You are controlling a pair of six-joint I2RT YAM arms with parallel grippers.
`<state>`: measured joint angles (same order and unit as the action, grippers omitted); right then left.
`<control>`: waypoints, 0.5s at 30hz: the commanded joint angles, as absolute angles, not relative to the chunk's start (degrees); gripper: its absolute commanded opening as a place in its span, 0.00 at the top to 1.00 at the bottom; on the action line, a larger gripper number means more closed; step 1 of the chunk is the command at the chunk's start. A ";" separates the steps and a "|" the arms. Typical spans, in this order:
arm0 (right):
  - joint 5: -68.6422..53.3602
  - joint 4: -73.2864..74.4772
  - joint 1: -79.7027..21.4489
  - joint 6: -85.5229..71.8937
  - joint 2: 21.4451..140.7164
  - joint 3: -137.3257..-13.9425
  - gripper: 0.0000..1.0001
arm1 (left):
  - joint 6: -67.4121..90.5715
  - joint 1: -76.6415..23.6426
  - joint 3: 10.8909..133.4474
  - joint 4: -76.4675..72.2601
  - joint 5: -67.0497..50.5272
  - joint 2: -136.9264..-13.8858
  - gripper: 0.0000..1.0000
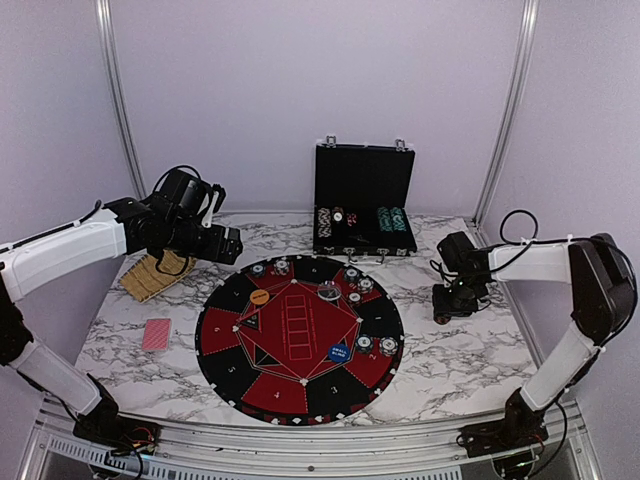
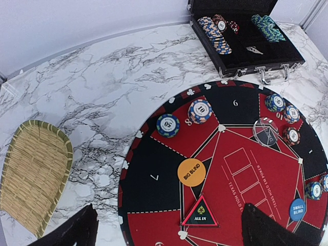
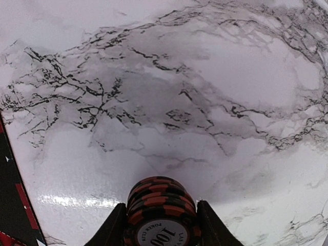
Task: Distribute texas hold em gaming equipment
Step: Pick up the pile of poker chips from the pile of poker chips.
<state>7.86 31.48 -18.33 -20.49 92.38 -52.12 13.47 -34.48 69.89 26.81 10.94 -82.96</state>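
In the right wrist view, a stack of dark red and black poker chips [image 3: 160, 190] marked 100 stands upright on the marble. My right gripper [image 3: 161, 205] is shut on it, one finger against each flank. In the top view this gripper [image 1: 447, 306] is low at the table, right of the round mat [image 1: 230, 335]. My left gripper [image 2: 169, 212] hangs open and empty above the mat's left half, over the orange disc [image 2: 191, 172]. Chip stacks [image 2: 168, 124] stand near the mat's far rim. A clear disc [image 2: 265, 132] and a blue disc [image 2: 296, 209] also lie on the mat.
The black case [image 1: 365, 180] stands open at the back with rows of chips inside. A woven tray [image 1: 150, 278] lies at the left under my left arm. A red-backed card [image 1: 157, 334] lies nearer the front left. A black triangular "all in" marker [image 2: 201, 213] sits on the mat.
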 commanded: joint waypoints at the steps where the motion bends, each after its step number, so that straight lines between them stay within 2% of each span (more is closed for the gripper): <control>1: 7.94 31.55 -17.84 -20.14 91.99 -52.93 0.68 | 13.18 -34.19 69.26 25.78 10.55 -83.32 0.01; 15: 9.40 34.63 -18.00 -19.64 89.54 -55.82 0.73 | 13.15 -34.19 69.34 25.78 10.55 -83.41 0.01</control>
<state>8.25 33.08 -18.33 -20.27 91.96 -52.77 13.47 -34.48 69.89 26.81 10.94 -82.96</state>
